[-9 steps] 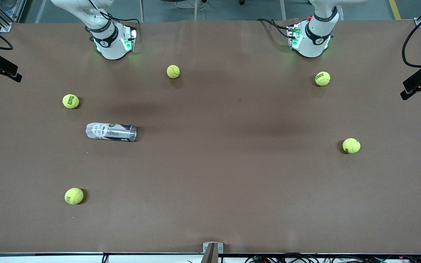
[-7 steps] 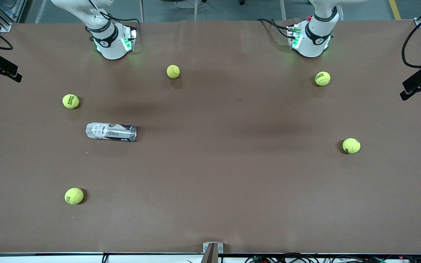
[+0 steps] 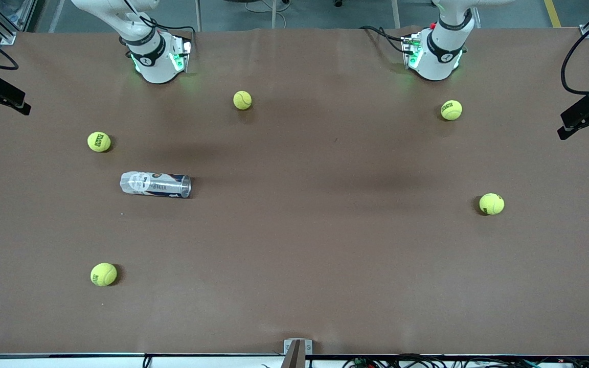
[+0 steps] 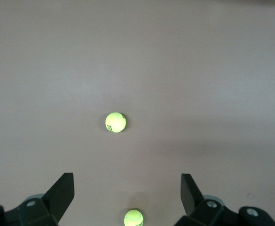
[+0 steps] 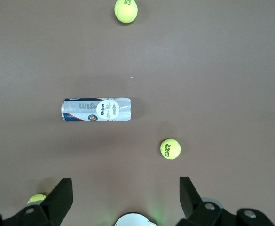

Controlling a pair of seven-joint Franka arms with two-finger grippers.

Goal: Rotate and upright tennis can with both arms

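The tennis can [image 3: 155,184] lies on its side on the brown table, toward the right arm's end; it is a clear tube with a white and navy label. The right wrist view shows the tennis can [image 5: 96,109] far below. My right gripper [image 5: 125,181] hangs high above the table near its own base [image 5: 135,220], open and holding nothing. My left gripper [image 4: 126,180] is also held high and open, with nothing between its fingers, over two tennis balls. Both grippers show in the front view; the arms' bases [image 3: 159,59] [image 3: 435,53] do too.
Several yellow-green tennis balls lie scattered: one [image 3: 99,141] and another [image 3: 104,274] close to the can, one [image 3: 242,100] between the bases, two [image 3: 451,110] [image 3: 492,204] toward the left arm's end. My black grippers hang over the table's ends.
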